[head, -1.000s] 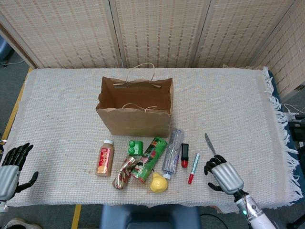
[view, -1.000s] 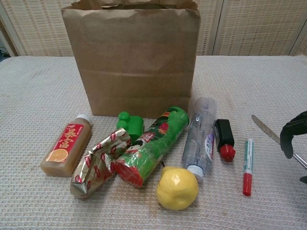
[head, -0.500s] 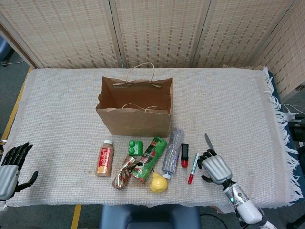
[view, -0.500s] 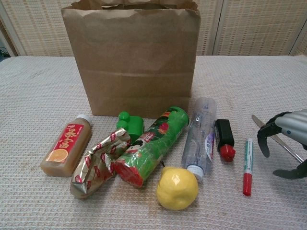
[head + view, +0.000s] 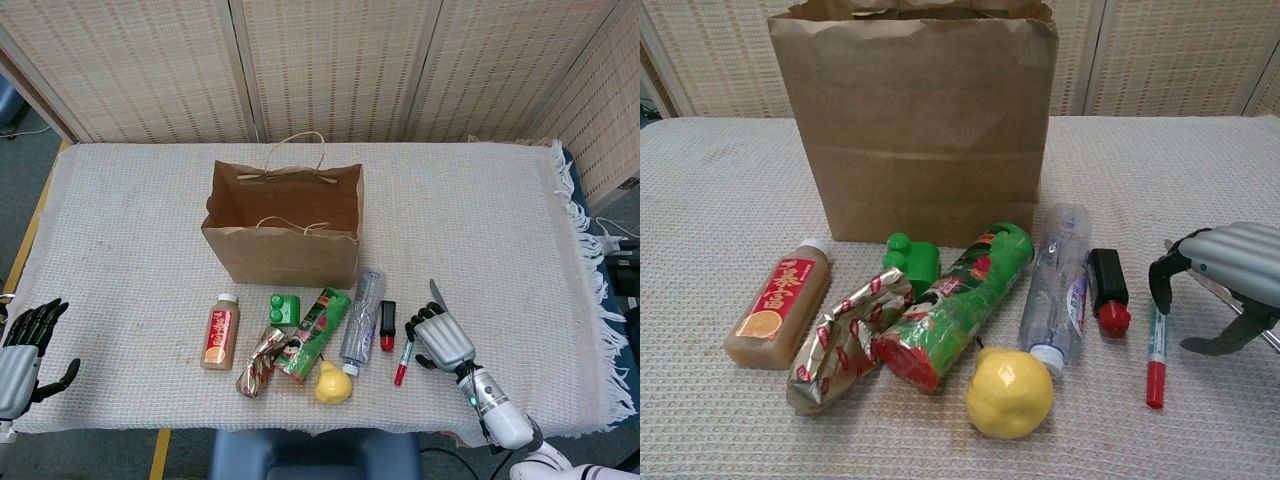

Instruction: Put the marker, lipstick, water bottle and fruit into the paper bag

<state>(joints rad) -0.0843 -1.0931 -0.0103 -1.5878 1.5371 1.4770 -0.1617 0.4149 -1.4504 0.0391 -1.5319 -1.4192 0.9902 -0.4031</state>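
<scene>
Silver right hand (image 5: 1230, 285) arched over marker (image 5: 1156, 345), fingers (image 5: 1162, 275) spread, holding nothing.

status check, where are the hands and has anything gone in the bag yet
Right hand open, over marker. Left hand open, idle at table edge. Paper bag looks empty. Knife beside right hand.

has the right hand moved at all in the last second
Yes. The right hand has shifted left toward the marker, which lies where it was. In the chest view its fingers now arch over the marker's green end, holding nothing.
</scene>
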